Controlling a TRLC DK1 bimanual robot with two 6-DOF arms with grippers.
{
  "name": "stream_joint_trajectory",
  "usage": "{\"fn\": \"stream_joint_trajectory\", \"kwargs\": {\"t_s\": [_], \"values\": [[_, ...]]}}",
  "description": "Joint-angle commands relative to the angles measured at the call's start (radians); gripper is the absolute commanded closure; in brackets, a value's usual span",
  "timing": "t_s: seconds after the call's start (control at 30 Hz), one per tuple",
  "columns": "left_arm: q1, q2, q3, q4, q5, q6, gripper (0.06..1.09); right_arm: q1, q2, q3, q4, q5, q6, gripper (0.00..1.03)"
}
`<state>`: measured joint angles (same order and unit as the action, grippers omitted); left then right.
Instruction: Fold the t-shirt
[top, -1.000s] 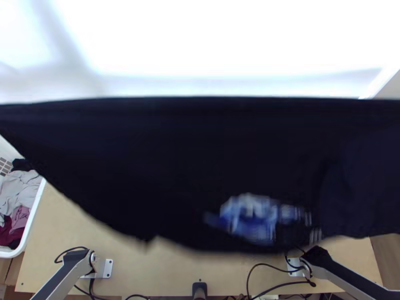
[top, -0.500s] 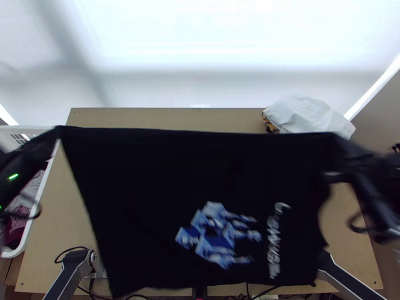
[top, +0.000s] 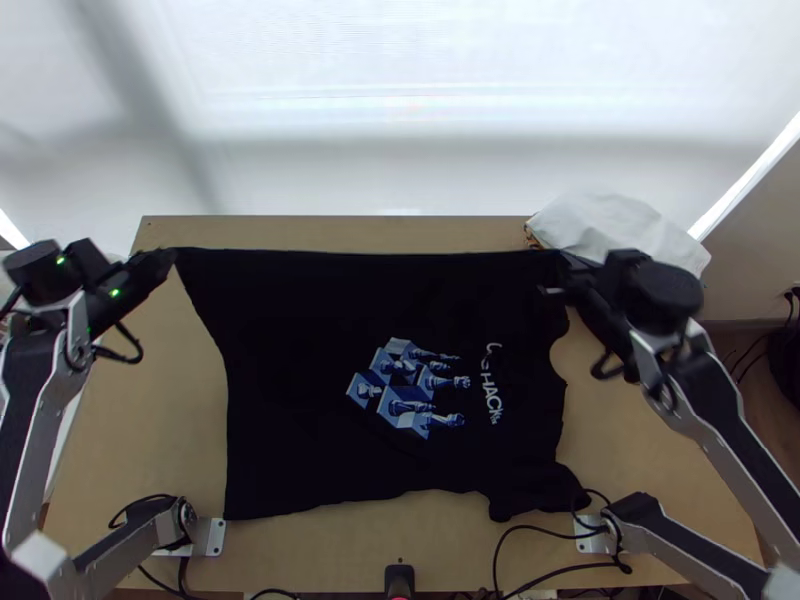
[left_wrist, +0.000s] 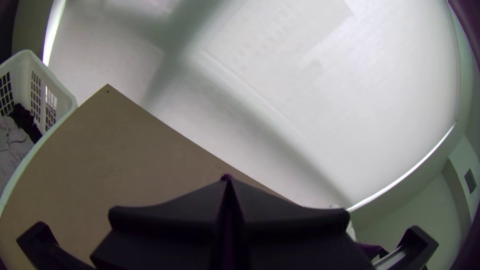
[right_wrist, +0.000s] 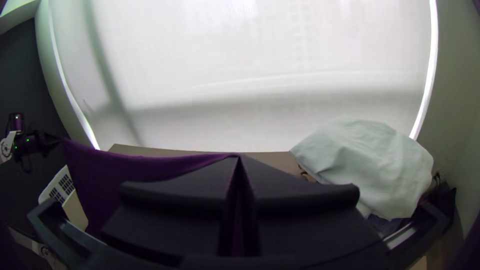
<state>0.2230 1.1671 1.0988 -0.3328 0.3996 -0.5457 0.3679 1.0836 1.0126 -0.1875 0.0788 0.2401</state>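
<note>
As left gripper (top: 168, 261) and right gripper (top: 560, 268), both clamped on its far edge, lowered shirt (top: 300, 340), it spread over table (top: 140, 420). Release looked close.

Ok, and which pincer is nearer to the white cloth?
Right. The right pincer is just beside the white cloth; the left pincer is away on the other side, near the basket.

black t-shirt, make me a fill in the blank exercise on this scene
The left pincer grips one far corner of the t-shirt; the ____ pincer grips the other. In the top view, the picture print is white and ____. There, the laundry basket stands by the table's ____ side.
Missing words: right; blue; left.
</note>
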Motion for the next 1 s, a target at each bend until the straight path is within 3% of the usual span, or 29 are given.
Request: {"fn": "stream_joint_trajectory", "kwargs": {"t_s": [0.0,0.4,0.83,0.97], "values": [[0.007,0.089,0.006,0.060,-0.011,0.007,1.05,-0.052,0.107,0.001,0.086,-0.022,0.025,1.00],[0.003,0.479,0.193,0.135,-0.077,0.029,1.05,-0.136,0.522,0.251,0.122,-0.086,0.045,1.00],[-0.025,0.858,0.593,0.064,-0.189,0.024,1.05,-0.139,0.885,0.655,-0.003,-0.096,0.128,1.00],[-0.051,0.936,0.693,0.021,-0.231,0.020,1.05,-0.142,1.003,0.828,-0.112,-0.096,0.176,1.00]]}}
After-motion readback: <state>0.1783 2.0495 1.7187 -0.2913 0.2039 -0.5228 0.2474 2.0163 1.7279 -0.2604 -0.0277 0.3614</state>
